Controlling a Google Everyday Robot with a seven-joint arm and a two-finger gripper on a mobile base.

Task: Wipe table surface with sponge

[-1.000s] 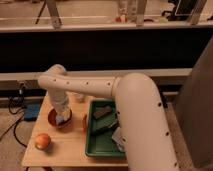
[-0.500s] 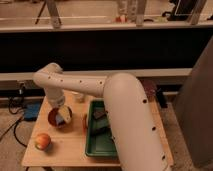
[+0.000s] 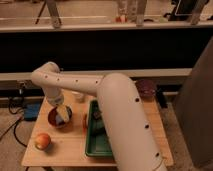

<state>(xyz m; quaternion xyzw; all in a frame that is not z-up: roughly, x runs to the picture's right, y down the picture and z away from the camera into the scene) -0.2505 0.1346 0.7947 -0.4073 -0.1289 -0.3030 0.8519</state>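
The table surface (image 3: 67,147) is a small pale-tan wooden top. A red bowl (image 3: 52,118) stands on its left part. A blue-grey sponge lies in the bowl. My gripper (image 3: 59,109) hangs from the white arm down at the bowl, right over the sponge. Whether it touches the sponge cannot be told.
An orange fruit (image 3: 42,141) lies at the table's front left. A green tray (image 3: 96,142) with dark blocks (image 3: 95,118) fills the middle. A purple bowl (image 3: 146,89) stands at the back right. My arm's thick white link (image 3: 125,125) covers the tray's right side.
The arm's elbow has swung further left. The gripper has stayed over the red bowl.
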